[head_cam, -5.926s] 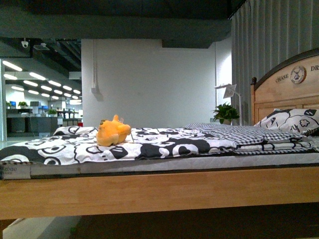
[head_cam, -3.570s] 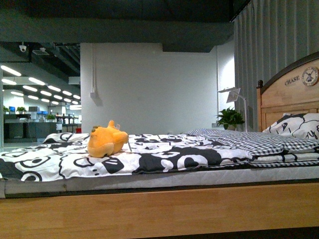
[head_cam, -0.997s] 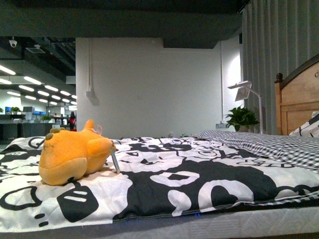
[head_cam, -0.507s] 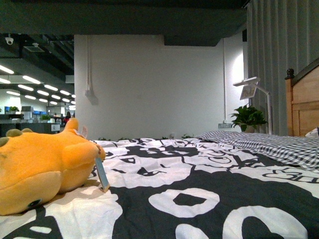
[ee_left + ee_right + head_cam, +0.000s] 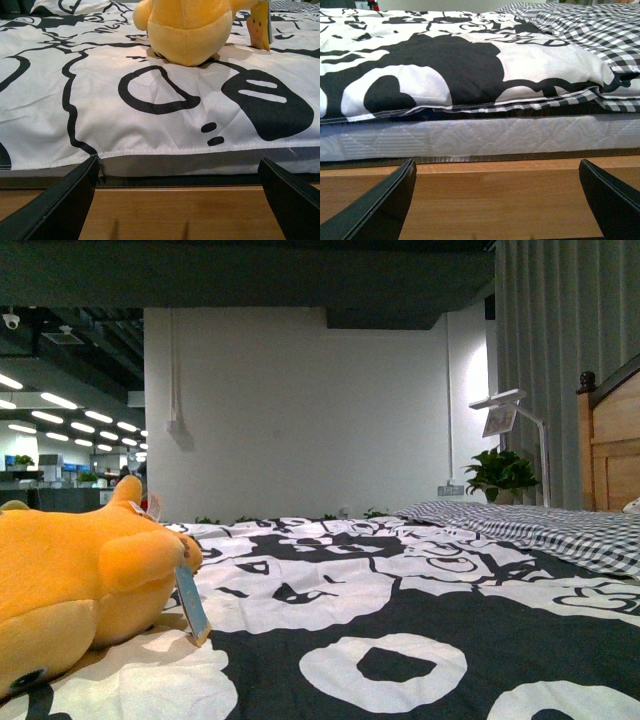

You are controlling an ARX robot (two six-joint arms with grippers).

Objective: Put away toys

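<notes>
Left gripper (image 5: 177, 164) is spread wide, its two dark fingers (image 5: 50, 205) well apart and pinching nothing; just ahead of it runs a wooden bed rail (image 5: 150, 212), and above the rail is the pale edge of a mattress (image 5: 200, 164); a black-and-white patterned duvet (image 5: 150, 107) covers the mattress and hangs to its edge.

An orange-yellow plush toy (image 5: 190, 30) lies on the duvet straight ahead of the left gripper, farther in over the bed, within the span of the two fingers but touching neither; a small paper tag (image 5: 261, 22) hangs at the toy's side; in the front view the plush toy (image 5: 80, 585) fills the lower left corner, rounded and soft, with the tag (image 5: 192, 605) leaning from it down onto the duvet (image 5: 400, 640).

Right gripper (image 5: 497, 165) is likewise spread wide and holds nothing; ahead of it is the same bed rail (image 5: 495, 197), then the quilted white mattress (image 5: 470, 140), then the folded edge of the duvet (image 5: 445, 65); beyond the duvet, farther from the gripper, lies a black-and-white checked blanket (image 5: 590, 30).

At the far right of the front view the checked blanket (image 5: 540, 525) stretches toward a wooden headboard (image 5: 612, 455); behind it stand a potted plant (image 5: 500, 472) and a white lamp (image 5: 500, 412); a grey curtain (image 5: 570, 340) hangs beside a white wall (image 5: 300, 410).
</notes>
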